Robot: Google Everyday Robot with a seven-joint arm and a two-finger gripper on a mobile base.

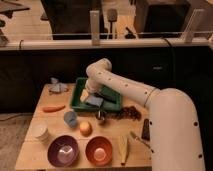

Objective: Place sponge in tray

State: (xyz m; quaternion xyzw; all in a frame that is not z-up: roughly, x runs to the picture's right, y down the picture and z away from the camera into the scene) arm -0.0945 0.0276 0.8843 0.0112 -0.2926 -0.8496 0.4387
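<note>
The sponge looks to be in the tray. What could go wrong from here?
1. The gripper hangs above the tray and the sponge, with its fingers open. If the arm dips and a finger catches the sponge, it may be dragged over the near rim.
2. The arm reaches across the tray's right side. A low sideways move could nudge the tray into the small dark object just in front of it.
</note>
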